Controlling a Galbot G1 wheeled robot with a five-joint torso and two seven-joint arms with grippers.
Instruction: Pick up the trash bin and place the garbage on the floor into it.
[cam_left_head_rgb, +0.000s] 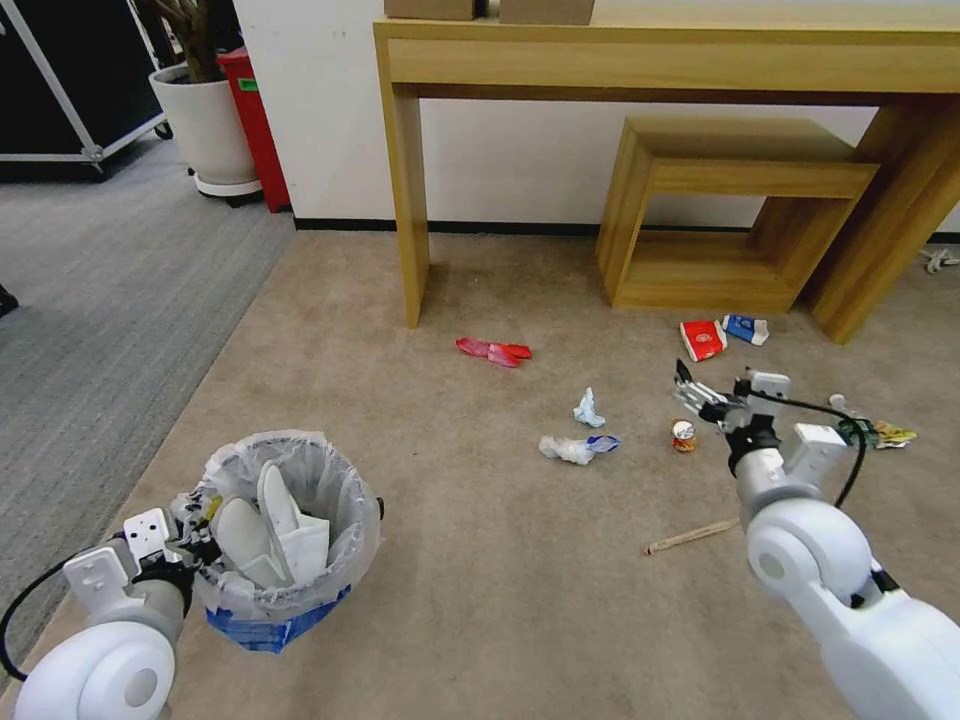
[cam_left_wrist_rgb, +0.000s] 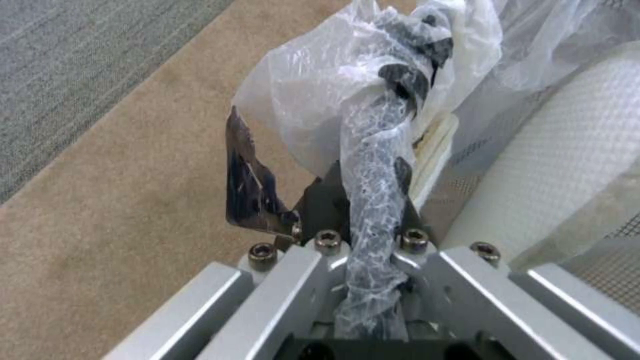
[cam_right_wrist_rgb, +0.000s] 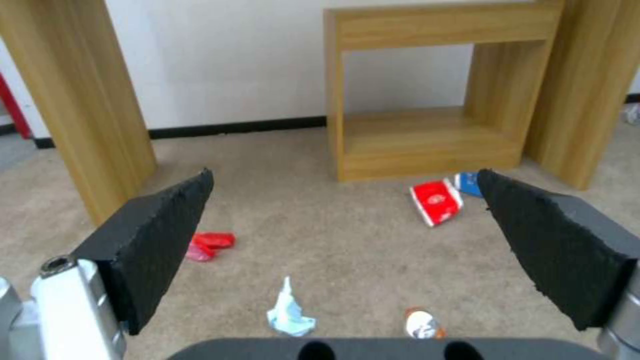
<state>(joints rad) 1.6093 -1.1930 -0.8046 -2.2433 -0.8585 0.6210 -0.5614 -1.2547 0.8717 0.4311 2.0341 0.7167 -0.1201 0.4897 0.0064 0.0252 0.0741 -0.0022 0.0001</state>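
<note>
Meanwhile, my left hand (cam_left_head_rgb: 195, 545) pinched the plastic-lined rim of the trash bin (cam_left_head_rgb: 285, 530), which sat at about seven o'clock on the beige floor (cam_left_head_rgb: 480, 560). From my left wrist, the twisted clear liner (cam_left_wrist_rgb: 373, 165) ran down between the clamped fingers (cam_left_wrist_rgb: 253, 185). Two white slippers (cam_left_head_rgb: 270, 535) stood on end inside the bin.

My right hand (cam_left_head_rgb: 700, 395) hovered at about three o'clock above the carpet, its black pads (cam_right_wrist_rgb: 153, 240) spread wide with nothing between them. A small can (cam_left_head_rgb: 684, 435) stood upright just beside that hand, toward nine o'clock of it. Farther out, at one o'clock, a red cup (cam_left_head_rgb: 703, 339) lay on its side next to a blue-white carton (cam_left_head_rgb: 746, 328), both near the low wooden shelf unit (cam_left_head_rgb: 720, 215). A red wrapper (cam_left_head_rgb: 493, 351) lay at twelve o'clock, close to the leg of the tall wooden bench (cam_left_head_rgb: 410, 190). Two crumpled tissues (cam_left_head_rgb: 578, 447) rested between the wrapper and the can, one pale blue, one white with a blue scrap. A wooden stick (cam_left_head_rgb: 692, 536) lay flat at four o'clock, near my right forearm. More small litter (cam_left_head_rgb: 880, 432) sat beyond my right wrist, partly hidden by the cable.
</note>
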